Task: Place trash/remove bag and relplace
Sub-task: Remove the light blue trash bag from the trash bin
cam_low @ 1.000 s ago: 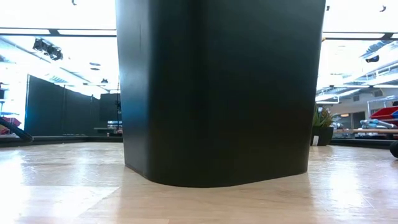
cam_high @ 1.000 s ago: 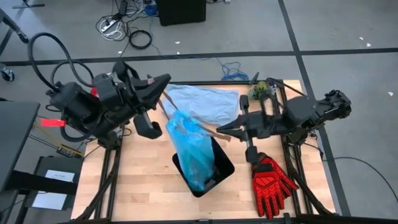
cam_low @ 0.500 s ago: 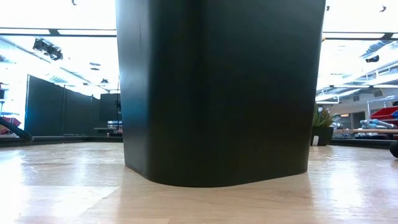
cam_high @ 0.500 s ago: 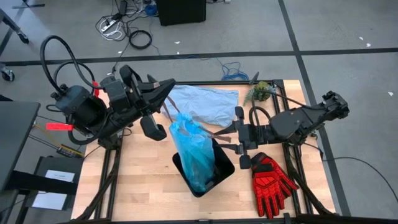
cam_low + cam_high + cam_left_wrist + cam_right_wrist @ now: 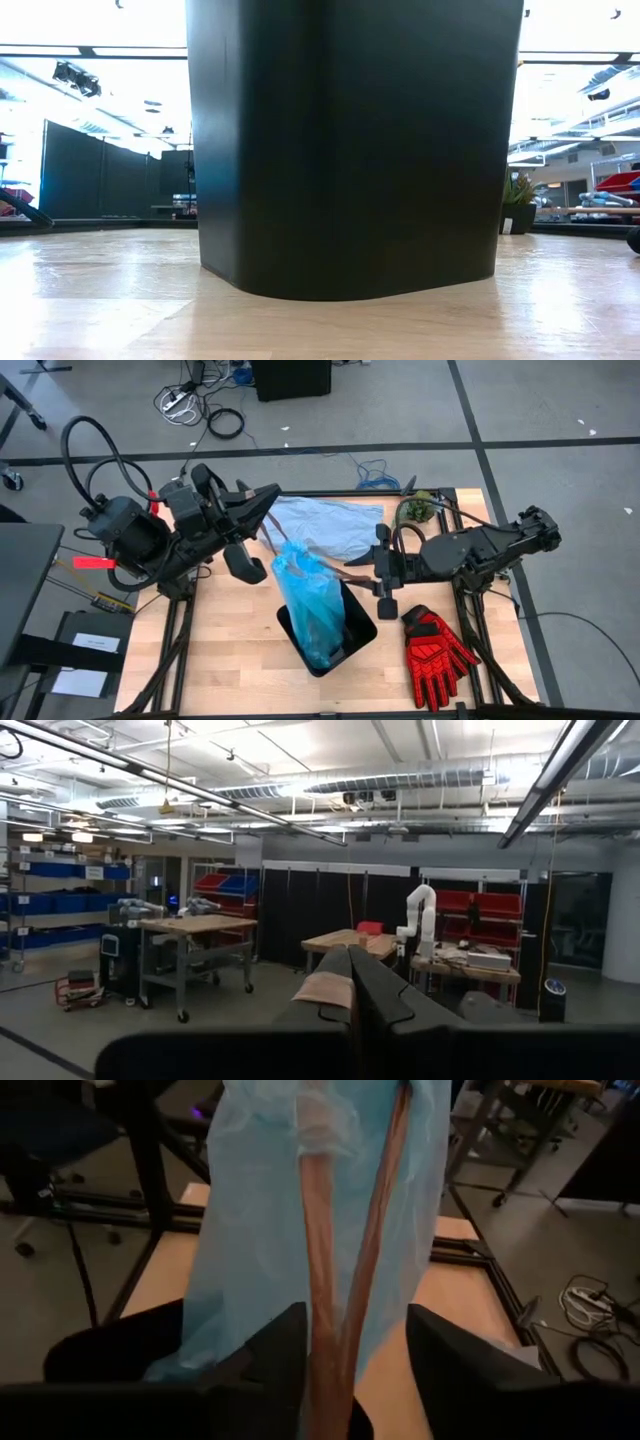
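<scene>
- The bright cyan bag (image 5: 312, 605) stands half lifted out of the black bin (image 5: 352, 630) at the middle of the wooden table (image 5: 230, 650), its tan drawstring loops pulled up and outward.
- My left gripper (image 5: 268, 495) hangs above the bag's top, fingers pressed together; whether it pinches a loop I cannot tell.
- My right gripper (image 5: 345, 1345) faces the bag with fingers apart, one tan loop (image 5: 340, 1260) running between them, not clamped.
- I judge this the bag-removal step; next I must close on that loop and lift.
</scene>
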